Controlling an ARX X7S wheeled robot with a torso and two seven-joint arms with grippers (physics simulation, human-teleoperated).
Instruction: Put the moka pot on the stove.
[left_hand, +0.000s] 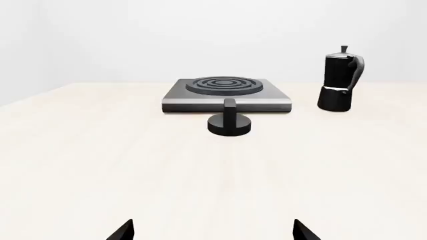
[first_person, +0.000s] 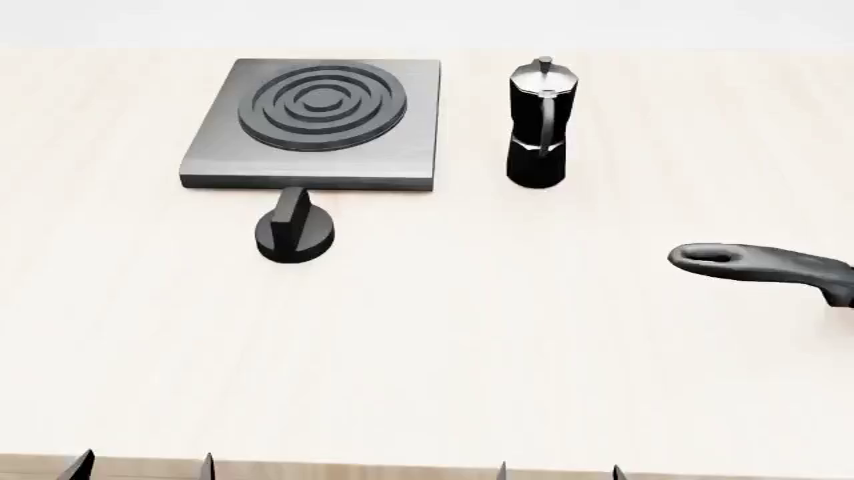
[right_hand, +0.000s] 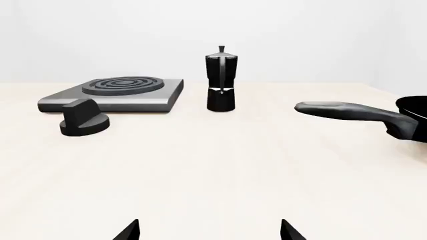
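The black moka pot stands upright on the table just right of the grey stove, apart from it. It also shows in the left wrist view and the right wrist view. The stove shows in both wrist views too, with nothing on its ring burner. My left gripper and right gripper sit at the table's near edge, far from the pot. Both are open and empty, with only the fingertips showing.
A squat black knob lies on the table just in front of the stove. A long black pan handle reaches in from the right edge. The table is pale wood.
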